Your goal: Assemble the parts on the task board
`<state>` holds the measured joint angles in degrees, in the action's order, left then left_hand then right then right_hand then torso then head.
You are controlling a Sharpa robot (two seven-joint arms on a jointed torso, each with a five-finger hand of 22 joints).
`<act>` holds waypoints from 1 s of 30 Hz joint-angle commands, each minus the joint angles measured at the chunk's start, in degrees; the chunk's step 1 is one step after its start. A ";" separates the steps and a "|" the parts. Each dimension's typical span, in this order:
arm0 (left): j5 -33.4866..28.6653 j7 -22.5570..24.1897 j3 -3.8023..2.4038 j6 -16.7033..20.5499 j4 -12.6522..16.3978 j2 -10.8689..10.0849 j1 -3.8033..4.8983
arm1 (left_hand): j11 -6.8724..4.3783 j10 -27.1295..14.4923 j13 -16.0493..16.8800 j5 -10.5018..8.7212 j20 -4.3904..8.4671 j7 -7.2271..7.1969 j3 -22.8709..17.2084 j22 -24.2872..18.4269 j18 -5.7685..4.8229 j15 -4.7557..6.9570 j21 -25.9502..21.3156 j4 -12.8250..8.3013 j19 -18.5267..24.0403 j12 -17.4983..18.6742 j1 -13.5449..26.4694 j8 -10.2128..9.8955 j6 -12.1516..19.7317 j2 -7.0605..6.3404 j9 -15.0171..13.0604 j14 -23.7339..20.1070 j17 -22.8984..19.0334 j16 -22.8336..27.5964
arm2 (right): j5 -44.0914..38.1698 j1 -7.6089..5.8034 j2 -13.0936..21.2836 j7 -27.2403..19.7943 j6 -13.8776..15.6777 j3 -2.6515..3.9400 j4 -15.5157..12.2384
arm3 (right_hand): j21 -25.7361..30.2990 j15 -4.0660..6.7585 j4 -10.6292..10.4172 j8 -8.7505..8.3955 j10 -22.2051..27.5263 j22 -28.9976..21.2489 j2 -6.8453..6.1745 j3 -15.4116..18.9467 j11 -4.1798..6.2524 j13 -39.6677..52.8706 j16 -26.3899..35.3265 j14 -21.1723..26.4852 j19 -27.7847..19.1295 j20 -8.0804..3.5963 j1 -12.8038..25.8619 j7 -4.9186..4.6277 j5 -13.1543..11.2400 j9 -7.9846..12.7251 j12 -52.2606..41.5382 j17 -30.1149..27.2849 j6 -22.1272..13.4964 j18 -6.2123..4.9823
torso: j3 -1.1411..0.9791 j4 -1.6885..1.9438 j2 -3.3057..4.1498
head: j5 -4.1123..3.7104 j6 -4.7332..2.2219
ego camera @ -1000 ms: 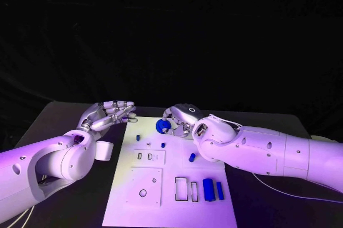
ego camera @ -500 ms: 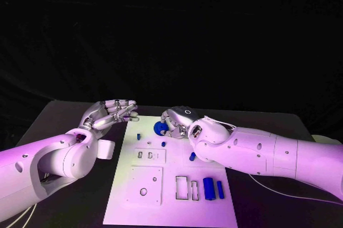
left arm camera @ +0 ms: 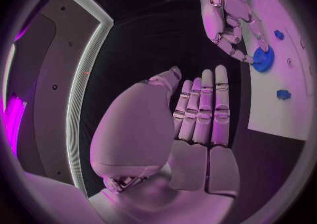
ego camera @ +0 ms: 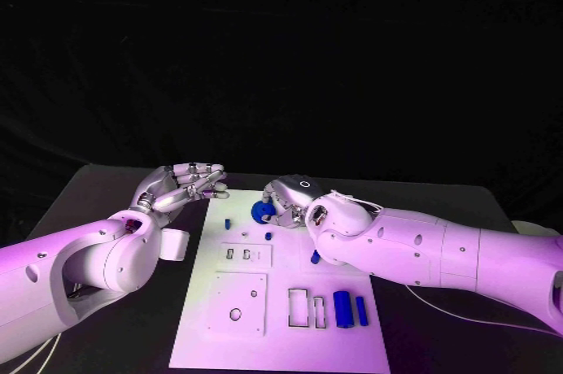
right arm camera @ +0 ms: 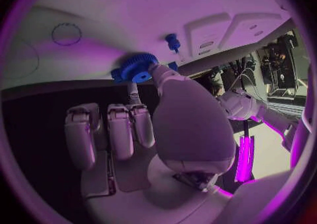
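My right hand (ego camera: 294, 202) holds a blue toothed gear (ego camera: 265, 210) at its fingertips over the far end of the task board (ego camera: 281, 341); the right wrist view shows the gear (right arm camera: 135, 68) pinched at its rim, at or just above the white surface. Whether it is already seated on the board I cannot tell. My left hand (ego camera: 182, 189) hovers off the board's far left corner, above the tabletop (ego camera: 106, 187). Its fingers (left arm camera: 201, 110) lie straight and side by side, holding nothing.

Progress, as judged from the layout: early. Several parts lie loose or stand on the board:
- a small blue peg (ego camera: 226, 224) near the left edge;
- a second small piece (ego camera: 268, 237) just nearer than the gear;
- a short blue piece (ego camera: 316, 258) beside my right forearm;
- a blue block (ego camera: 342, 310) and a thinner blue bar (ego camera: 361, 311) lying next to two open rectangular slots (ego camera: 307, 309).

The slots are unfilled, and a raised plate with a round hole (ego camera: 236, 315) also stands vacant. The gear placement appears to be the step in hand; the block, bar and small pieces seem left to fit.
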<state>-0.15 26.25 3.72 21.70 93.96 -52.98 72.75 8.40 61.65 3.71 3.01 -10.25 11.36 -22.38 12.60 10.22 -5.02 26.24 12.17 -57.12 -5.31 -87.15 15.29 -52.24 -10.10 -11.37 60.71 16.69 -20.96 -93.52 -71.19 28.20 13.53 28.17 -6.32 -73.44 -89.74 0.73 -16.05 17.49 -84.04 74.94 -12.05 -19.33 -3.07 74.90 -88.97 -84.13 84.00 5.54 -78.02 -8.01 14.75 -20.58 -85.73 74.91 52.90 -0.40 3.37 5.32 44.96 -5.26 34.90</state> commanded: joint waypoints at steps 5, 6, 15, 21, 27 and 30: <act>-0.07 0.24 -0.05 -0.70 0.08 0.17 0.08 | 0.20 0.09 -0.02 -0.08 -0.12 0.24 -0.30 0.10 0.01 -0.33 0.26 -0.10 0.39 0.44 0.10 -0.28 -0.11 -0.12 0.05 0.13 0.12 0.49 | -1.07 0.09 -0.32 0.58 0.49 -0.03 0.60 | -0.01 -0.60 -0.13 -1.55 -1.13 14.76 -0.46 -0.42 -0.88 9.29 0.08 -4.92 5.75 0.37 1.70 -0.71 -1.66 0.47 1.11 10.53 -2.15 0.30 | 0.04 -0.07 0.03 | 0.03 0.05; -0.07 0.23 -0.05 -0.70 0.06 0.18 0.08 | 0.20 0.09 -0.02 -0.08 -0.12 0.24 -0.30 0.10 0.01 -0.33 0.26 -0.10 0.39 0.44 0.10 -0.28 -0.11 -0.12 0.05 0.13 0.12 0.49 | -1.01 0.09 -0.33 0.50 0.49 -0.03 0.61 | 0.00 -0.66 -0.15 -1.70 -1.08 14.74 -0.48 -0.38 -0.94 9.25 0.08 -4.91 5.73 0.42 1.87 -0.77 -1.88 0.50 1.16 10.51 -2.31 0.29 | 0.02 -0.08 0.03 | 0.05 0.05; -0.07 0.16 -0.05 -0.77 -0.07 0.26 0.08 | 0.20 0.09 -0.02 -0.08 -0.12 0.24 -0.30 0.10 0.01 -0.33 0.26 -0.10 0.39 0.44 0.10 -0.28 -0.11 -0.12 0.05 0.13 0.12 0.49 | 0.03 0.09 -0.13 -0.48 -0.89 -0.04 0.29 | 0.00 -1.08 -0.59 -3.13 -0.92 14.76 0.18 2.19 -1.32 9.16 0.07 -4.92 5.75 0.98 7.95 -1.06 -2.32 0.34 1.32 10.59 -2.77 0.30 | -0.01 -0.11 0.01 | 0.07 0.19; -0.07 0.13 -0.05 -0.77 -0.09 0.24 0.08 | 0.22 0.10 -0.02 -0.08 -0.13 0.26 -0.31 0.11 0.01 -0.34 0.29 -0.13 0.42 0.51 0.15 -0.31 -0.10 -0.15 0.06 0.13 0.14 0.54 | 0.43 0.09 0.11 -0.80 -1.56 -0.04 0.20 | -0.01 -1.07 -0.61 -3.28 -0.95 14.77 0.40 2.63 -1.30 9.21 0.07 -4.93 5.76 0.98 8.84 -1.03 -1.81 0.24 1.29 10.61 -2.62 0.30 | -0.03 -0.15 0.00 | 0.04 0.14; -0.07 0.11 -0.05 -0.74 -0.11 0.20 0.08 | 0.22 0.10 -0.02 -0.08 -0.13 0.26 -0.31 0.11 0.01 -0.34 0.29 -0.13 0.42 0.51 0.15 -0.31 -0.10 -0.15 0.06 0.13 0.14 0.54 | 0.97 0.09 0.56 -1.12 -2.13 -0.04 -0.03 | -0.03 -1.04 -0.60 -3.23 -1.10 14.79 0.84 2.67 -1.24 9.37 0.07 -4.93 5.77 0.97 9.32 -0.95 -1.43 0.12 1.14 10.60 -2.24 0.31 | -0.04 -0.13 -0.01 | -0.02 -0.01; -0.07 0.12 -0.05 -0.73 -0.11 0.18 0.08 | 0.23 0.09 -0.02 -0.09 -0.14 0.30 -0.32 0.12 0.01 -0.35 0.31 -0.14 0.44 0.57 0.20 -0.34 -0.06 -0.18 0.07 0.14 0.17 0.57 | 1.24 0.09 1.05 -1.32 -1.56 -0.04 -0.42 | -0.06 -1.01 -0.61 -3.23 -1.17 14.83 0.98 2.69 -1.21 9.44 0.06 -4.94 5.81 0.96 9.52 -0.91 -1.27 0.08 1.07 10.64 -2.13 0.32 | -0.03 -0.08 0.00 | -0.01 -0.08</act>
<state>-0.14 26.12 3.73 21.69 93.77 -52.88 72.75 8.40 61.64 3.71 3.01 -10.25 11.36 -22.38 12.64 10.22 -5.02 26.24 12.17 -57.12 -5.09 -87.15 15.29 -52.24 -10.10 -11.38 60.71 16.81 -20.58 -92.63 -71.13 29.07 13.00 27.31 -6.35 -73.62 -89.74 0.20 -16.68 14.54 -84.03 74.91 -11.01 -16.92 -3.91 74.95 -88.97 -84.03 83.99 6.17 -69.21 -9.12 13.30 -20.42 -84.76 74.94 50.45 -0.40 3.32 5.19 44.96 -5.27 34.90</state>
